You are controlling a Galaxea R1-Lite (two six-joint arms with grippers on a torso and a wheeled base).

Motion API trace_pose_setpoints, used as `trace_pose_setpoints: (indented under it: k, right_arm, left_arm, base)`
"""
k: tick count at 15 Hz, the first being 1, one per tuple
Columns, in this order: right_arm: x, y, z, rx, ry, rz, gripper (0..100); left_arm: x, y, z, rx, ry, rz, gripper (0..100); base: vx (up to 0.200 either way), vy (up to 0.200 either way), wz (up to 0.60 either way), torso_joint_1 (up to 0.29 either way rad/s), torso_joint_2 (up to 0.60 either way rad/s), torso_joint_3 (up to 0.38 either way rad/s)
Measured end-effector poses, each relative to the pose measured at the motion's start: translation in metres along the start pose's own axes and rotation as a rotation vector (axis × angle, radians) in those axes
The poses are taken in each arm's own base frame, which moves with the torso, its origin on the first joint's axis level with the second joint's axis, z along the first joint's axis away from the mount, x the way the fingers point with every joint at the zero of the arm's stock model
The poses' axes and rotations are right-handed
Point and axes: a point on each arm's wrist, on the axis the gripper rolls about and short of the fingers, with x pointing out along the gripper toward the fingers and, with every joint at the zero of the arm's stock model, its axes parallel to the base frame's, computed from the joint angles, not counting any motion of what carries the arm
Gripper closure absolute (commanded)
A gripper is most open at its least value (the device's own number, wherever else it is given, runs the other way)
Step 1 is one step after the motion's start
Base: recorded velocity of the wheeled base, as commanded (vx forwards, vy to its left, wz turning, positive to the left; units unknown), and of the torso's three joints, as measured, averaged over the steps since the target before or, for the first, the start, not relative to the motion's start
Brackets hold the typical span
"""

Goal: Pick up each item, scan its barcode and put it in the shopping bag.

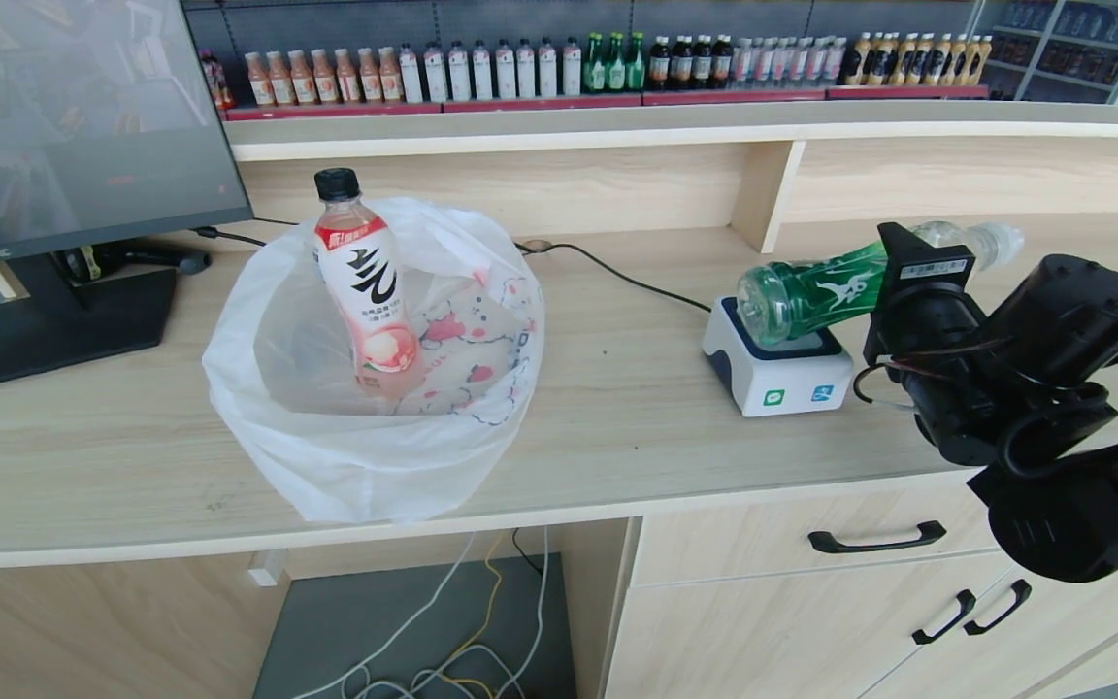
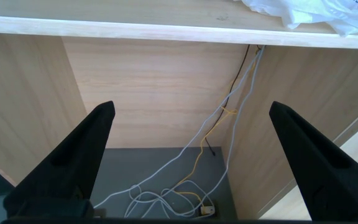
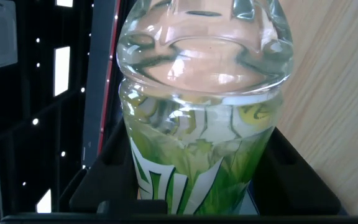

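**Two bottles: one in the bag, one over the scanner**

Two claws belong to our report, and we begin with the left one. The left gripper [image 2: 191,111] is higher than the counter edge, facing the open space under the counter [image 1: 617,427]. Its black fingers [image 2: 73,162] stand wide apart and hold nothing. Between them we see loose cables [image 2: 185,186] lying on the dark floor.

On the counter, far left, stands a dark monitor [image 1: 64,126] on a black foot. Next to it, to the right, sits the white plastic shopping bag [image 1: 365,456] with its mouth open upward. One side of it hangs a little over the front edge of the counter. Inside the bag stands a pink bottle [image 1: 365,291] with a black cap. It leans slightly, and its neck rises above the rim of the bag.

A thin black cable [image 1: 617,277] runs over the counter from behind the bag to the white scanner box [image 1: 777,374]. Over this box the green bottle [image 1: 811,291] lies sideways in the air. Its base points to the bag and its clear cap end points to the right. We cannot tell if it touches the top of the box.

The right gripper [image 1: 894,282] is closed around the middle of the green bottle and carries it. In the right wrist view the fingers press the bottle from both sides.

Behind the counter, a shelf [image 1: 617,97] carries a long row of drink bottles.
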Motion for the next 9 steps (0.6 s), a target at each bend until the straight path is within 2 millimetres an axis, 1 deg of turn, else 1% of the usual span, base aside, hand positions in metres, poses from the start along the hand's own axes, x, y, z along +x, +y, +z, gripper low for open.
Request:
trace_pose_setpoints:
  k: [2,4,6,8,9]
  right_arm:
    - [0.002,0.007,0.000,-0.008,0.001,0.019,100]
    - [0.008,0.024,0.001,-0.015,-0.001,0.066,100]
    - [0.014,0.045,-0.001,-0.068,0.001,0.119,100]
    - [0.013,0.059,-0.007,-0.122,0.031,0.172,100]
    - [0.012,0.063,-0.009,-0.182,0.049,0.195,100]
  left_arm:
    - [0.000,0.000,0.000,0.000,0.000,0.000,0]
    - [0.000,0.000,0.000,0.000,0.000,0.000,0]
    - [0.000,0.000,0.000,0.000,0.000,0.000,0]
    - [0.000,0.000,0.000,0.000,0.000,0.000,0]
    - [0.000,0.000,0.000,0.000,0.000,0.000,0]
  base:
    - [0.000,0.000,0.00,0.000,0.00,0.000]
    - [0.000,0.000,0.00,0.000,0.00,0.000]
    - [0.000,0.000,0.00,0.000,0.00,0.000]
    - [0.000,0.000,0.00,0.000,0.00,0.000]
    - [0.000,0.000,0.00,0.000,0.00,0.000]
